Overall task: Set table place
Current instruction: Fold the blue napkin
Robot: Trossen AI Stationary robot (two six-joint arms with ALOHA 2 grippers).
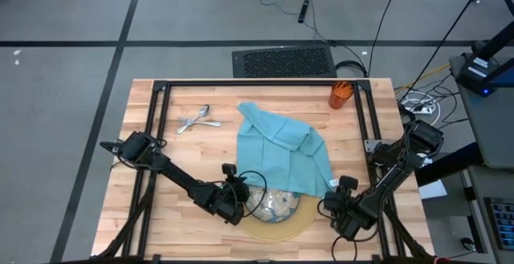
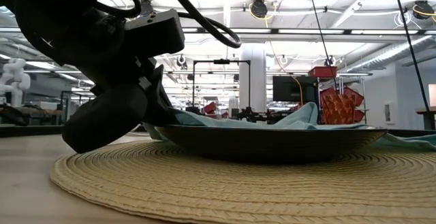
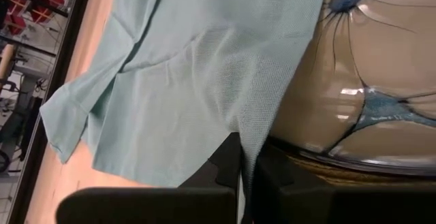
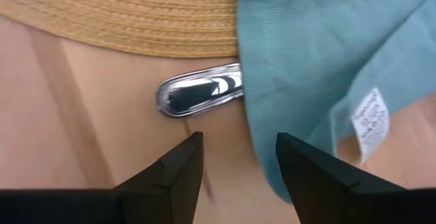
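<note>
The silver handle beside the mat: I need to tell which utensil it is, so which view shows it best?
The right wrist view: the silver handle lies on the table beside the mat, its other end under the napkin, so its type stays hidden. No other view shows it.

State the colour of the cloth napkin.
Teal, a light blue-green; the napkin shows best in the high view.
</note>
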